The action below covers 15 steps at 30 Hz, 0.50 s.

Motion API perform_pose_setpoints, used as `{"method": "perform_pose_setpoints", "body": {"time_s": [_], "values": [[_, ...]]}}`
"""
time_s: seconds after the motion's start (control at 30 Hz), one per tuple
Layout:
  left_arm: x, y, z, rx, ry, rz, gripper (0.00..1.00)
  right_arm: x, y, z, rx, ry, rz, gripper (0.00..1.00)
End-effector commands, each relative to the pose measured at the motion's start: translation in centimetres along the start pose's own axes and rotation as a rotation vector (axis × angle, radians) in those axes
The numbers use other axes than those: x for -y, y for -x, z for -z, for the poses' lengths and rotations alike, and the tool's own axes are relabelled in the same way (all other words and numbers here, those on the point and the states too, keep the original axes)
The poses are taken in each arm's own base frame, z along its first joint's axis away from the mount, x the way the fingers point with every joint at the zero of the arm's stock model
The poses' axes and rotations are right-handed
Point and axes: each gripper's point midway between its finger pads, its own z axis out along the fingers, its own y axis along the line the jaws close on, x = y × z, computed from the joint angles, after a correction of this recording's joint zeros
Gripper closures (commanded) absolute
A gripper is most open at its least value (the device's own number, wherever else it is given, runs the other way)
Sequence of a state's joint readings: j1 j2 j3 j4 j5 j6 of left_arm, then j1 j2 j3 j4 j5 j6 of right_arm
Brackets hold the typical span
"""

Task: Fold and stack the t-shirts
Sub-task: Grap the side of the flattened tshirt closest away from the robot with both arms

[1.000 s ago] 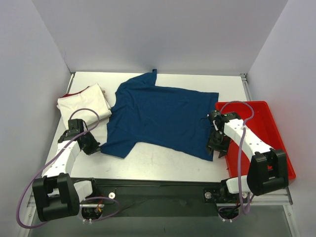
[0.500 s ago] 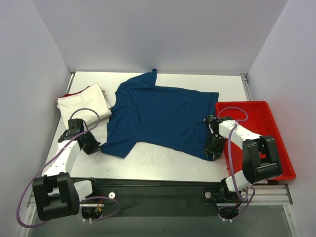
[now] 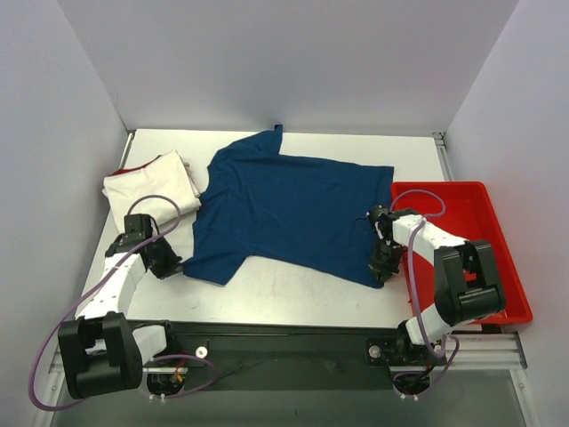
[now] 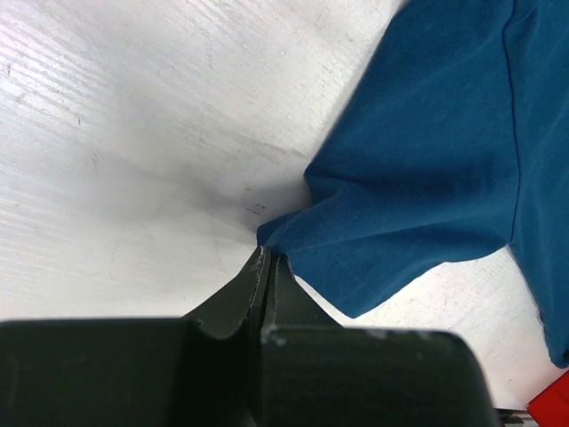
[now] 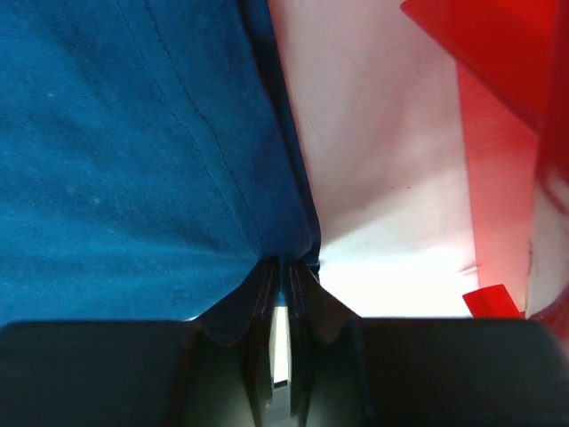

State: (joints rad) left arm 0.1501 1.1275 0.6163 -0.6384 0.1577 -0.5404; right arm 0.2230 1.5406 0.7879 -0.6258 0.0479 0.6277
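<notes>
The dark teal-blue t-shirt (image 3: 289, 209) lies spread flat on the white table. My left gripper (image 3: 169, 265) is shut on the tip of its near-left sleeve (image 4: 373, 231), low on the table. My right gripper (image 3: 384, 264) is shut on the shirt's near-right hem corner (image 5: 178, 160), beside the red tray. The cream-white t-shirt with a red edge (image 3: 151, 187) lies folded at the far left, touching the blue shirt's collar end.
The red plastic tray (image 3: 484, 231) stands at the right edge of the table, right beside my right arm; it shows in the right wrist view (image 5: 498, 133) too. White walls enclose the back and sides. Bare table (image 3: 284, 294) lies in front of the shirt.
My right gripper has shifted a little left and forward onto the shirt's near-right corner and the arm has folded in closer. The left arm has hardly moved.
</notes>
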Motion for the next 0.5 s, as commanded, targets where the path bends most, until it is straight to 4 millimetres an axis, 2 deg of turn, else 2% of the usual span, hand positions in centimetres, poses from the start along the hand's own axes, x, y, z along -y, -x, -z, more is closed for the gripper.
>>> {"method": "perform_pose_setpoints", "body": {"time_s": [0.0, 0.07, 0.3, 0.47], "values": [[1.6, 1.5, 1.7, 0.051, -0.043, 0.011, 1.00, 0.7, -3.4, -0.2, -0.145, 0.011, 0.014, 0.95], [1.6, 1.2, 2.3, 0.038, -0.036, 0.025, 1.00, 0.6, -4.1, 0.6, -0.165, 0.036, 0.017, 1.00], [0.9, 0.1, 5.1, -0.011, 0.021, 0.010, 1.00, 1.2, -5.4, 3.4, -0.184, 0.061, 0.055, 1.00], [0.0, -2.9, 7.0, -0.077, 0.051, -0.006, 1.00, 2.4, -6.6, 4.2, -0.222, 0.025, 0.068, 1.00]]}}
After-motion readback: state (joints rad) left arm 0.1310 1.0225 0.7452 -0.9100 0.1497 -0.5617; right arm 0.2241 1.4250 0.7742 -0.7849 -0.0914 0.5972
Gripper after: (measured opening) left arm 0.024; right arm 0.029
